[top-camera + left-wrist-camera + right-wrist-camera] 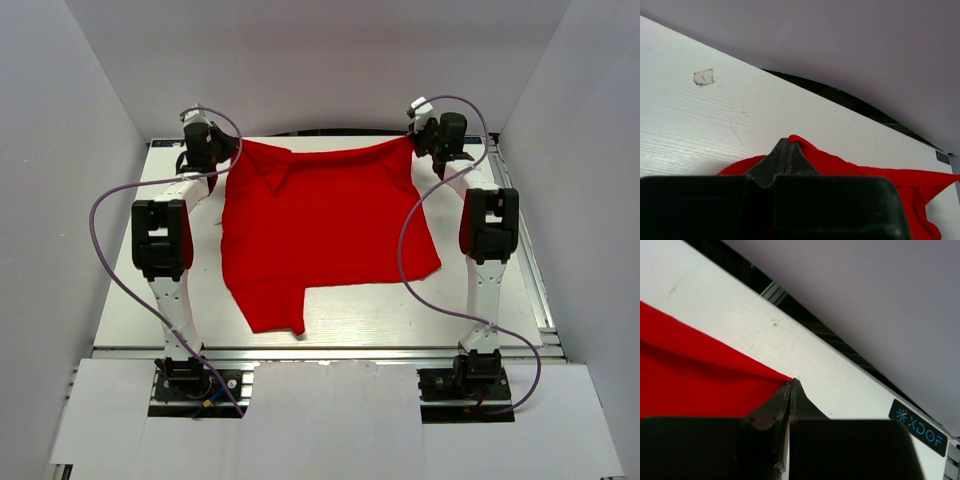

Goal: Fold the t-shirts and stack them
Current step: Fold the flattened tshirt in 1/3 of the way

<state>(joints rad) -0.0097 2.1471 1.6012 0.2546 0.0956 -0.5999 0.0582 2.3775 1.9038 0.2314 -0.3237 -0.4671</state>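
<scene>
- I see a white table [400, 310] boxed in by plain pale grey walls [330, 60] on the left, right and far sides. A dark strip [330, 131] runs along the table's far edge.
- The left wrist view shows a small chipped spot [703, 77] in the table top [715, 125]. The right wrist view shows a dark XDOF label [917, 427] at the far right corner of the table.
- A lilac cable [110, 250] loops out from each arm, and the right one hangs over the t-shirt's right edge.
- The t-shirt [320, 230] is plain bright red and spread over the middle of the table, closer to the far side.
- Its far edge runs from one gripper to the other, with a crease near the far left.
- Its near edge is stepped: the left part reaches nearer than the right.
- The left gripper [230, 152] is at the far left corner of the cloth. On the wrist camera its tips [787, 146] are pressed together with red cloth [865, 175] bunched around them.
- The right gripper [416, 146] is at the far right corner. Its tips [791, 385] are pinched flat together where the red cloth [690, 370] narrows to a point.
- Each wrist view has its lower part blocked by the black gripper body.
- I cannot tell which edge is the hem or the sleeve, or whether the far edge is clear of the table.
</scene>
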